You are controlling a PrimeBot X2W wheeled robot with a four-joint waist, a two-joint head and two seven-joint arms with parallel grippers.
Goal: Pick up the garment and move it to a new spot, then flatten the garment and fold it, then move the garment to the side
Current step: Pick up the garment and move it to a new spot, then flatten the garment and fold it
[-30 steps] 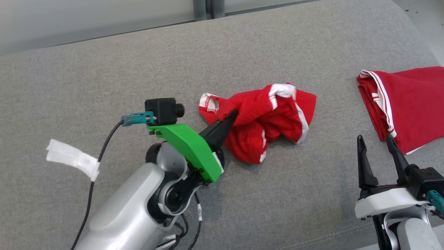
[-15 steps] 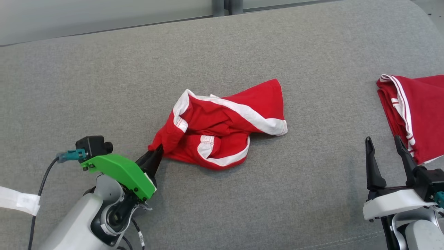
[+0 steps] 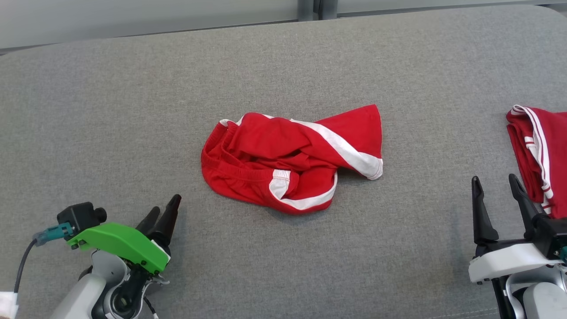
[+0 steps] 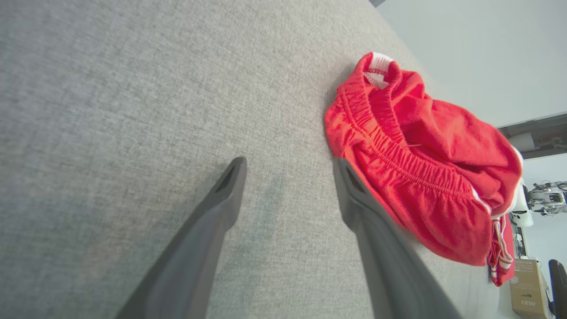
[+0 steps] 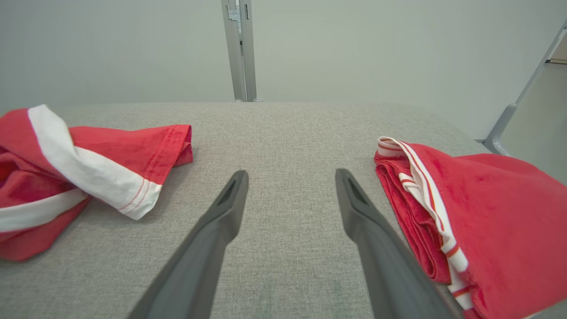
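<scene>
**Red garment crumpled at mid-surface, both grippers spread and holding nothing**

On the left, the left gripper sits low over the grey fabric surface under its green bracket. Its two dark fingers are parted, with bare cloth showing between them. From its own wrist camera, the left gripper points past the near edge of the garment. One finger overlaps the red cloth in that view, but from the head it sits clear of the cloth, down and to the left.

In the middle lies the garment, a pair of red shorts with white trim. It is bunched and twisted, not flat. Its gathered elastic waistband is turned towards the left gripper, and a white-edged leg hem is flung out to the right. It rests on the surface between the two arms, and neither gripper touches it.

Further right, the right gripper stands with its fingers pointing away from the robot. It is wide apart and grasps nothing, with grey cloth between the fingers.

At the far right edge, just beside that gripper, lies a second red garment with thin white stripes, folded.
</scene>
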